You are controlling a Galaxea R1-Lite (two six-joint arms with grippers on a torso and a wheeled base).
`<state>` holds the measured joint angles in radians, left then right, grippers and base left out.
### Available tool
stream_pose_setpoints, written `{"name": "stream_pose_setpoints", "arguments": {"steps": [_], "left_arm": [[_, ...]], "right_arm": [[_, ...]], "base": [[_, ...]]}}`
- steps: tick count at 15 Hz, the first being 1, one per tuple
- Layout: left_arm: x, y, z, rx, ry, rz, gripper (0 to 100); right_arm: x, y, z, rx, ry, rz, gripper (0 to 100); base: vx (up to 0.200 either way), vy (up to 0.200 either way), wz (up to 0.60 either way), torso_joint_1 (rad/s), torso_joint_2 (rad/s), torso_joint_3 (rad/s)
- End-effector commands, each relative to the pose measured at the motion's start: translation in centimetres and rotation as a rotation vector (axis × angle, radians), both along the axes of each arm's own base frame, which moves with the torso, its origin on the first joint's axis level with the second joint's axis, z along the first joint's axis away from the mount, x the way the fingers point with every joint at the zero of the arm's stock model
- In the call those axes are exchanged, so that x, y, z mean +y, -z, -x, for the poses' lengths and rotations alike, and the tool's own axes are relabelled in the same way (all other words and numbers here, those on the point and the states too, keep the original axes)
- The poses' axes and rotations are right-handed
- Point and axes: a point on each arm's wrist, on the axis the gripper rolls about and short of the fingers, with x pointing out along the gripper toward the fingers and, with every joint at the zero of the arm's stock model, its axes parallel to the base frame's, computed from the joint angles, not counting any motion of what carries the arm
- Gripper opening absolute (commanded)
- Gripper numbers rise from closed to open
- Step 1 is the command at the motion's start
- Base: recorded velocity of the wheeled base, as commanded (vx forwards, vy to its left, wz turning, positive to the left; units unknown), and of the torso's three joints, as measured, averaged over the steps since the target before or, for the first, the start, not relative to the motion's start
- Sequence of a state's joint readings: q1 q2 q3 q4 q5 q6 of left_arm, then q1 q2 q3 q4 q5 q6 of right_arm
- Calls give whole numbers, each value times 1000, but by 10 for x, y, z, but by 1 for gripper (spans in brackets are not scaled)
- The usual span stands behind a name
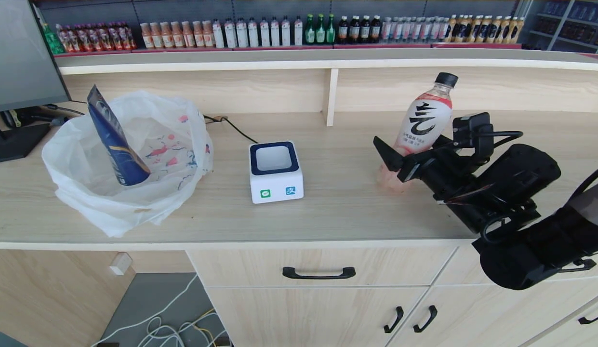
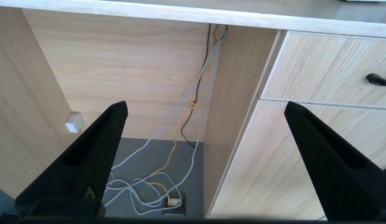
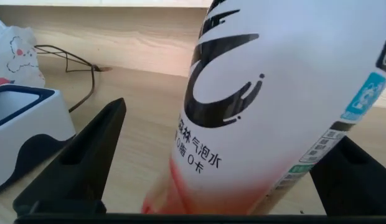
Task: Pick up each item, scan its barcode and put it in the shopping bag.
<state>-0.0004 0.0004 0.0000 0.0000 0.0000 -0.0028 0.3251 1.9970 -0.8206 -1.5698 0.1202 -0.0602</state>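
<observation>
At the right of the head view, a pink-labelled drink bottle (image 1: 421,125) leans to one side on the wooden counter (image 1: 347,212). The right gripper (image 1: 405,147) has its jaws spread either side of the bottle, not clamped on it, and its wrist view shows a gap beside one finger. The likely risks are that a finger nudges the tall bottle over before both fingers meet, or that it slips from a low grip.

At centre sits the white barcode scanner (image 1: 275,172), squarely between the bottle and the white shopping bag (image 1: 86,188) at far left. The bag's mouth gapes open and it holds a blue pouch (image 1: 116,144). The left gripper (image 2: 205,106), jaws apart, hangs in front of the counter, facing loose cables (image 2: 149,180) below.
</observation>
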Motion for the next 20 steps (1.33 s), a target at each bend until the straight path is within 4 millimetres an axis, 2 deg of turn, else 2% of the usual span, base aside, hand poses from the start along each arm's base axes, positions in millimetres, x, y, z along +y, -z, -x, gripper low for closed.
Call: {"name": "stream_pose_setpoints", "arguments": {"steps": [1,6,20], "left_arm": [[0,0,0,0,0,0,100],[0,0,0,0,0,0,100],[0,0,0,0,0,0,100]], "right_arm": [[1,-9,5,-27,-7,-8,100],[3,-19,13,-50,-18,-15,100],[10,2,13,22,-41,5,100]], "base": [[0,0,0,0,0,0],[0,0,0,0,0,0],[0,0,0,0,0,0]]}}
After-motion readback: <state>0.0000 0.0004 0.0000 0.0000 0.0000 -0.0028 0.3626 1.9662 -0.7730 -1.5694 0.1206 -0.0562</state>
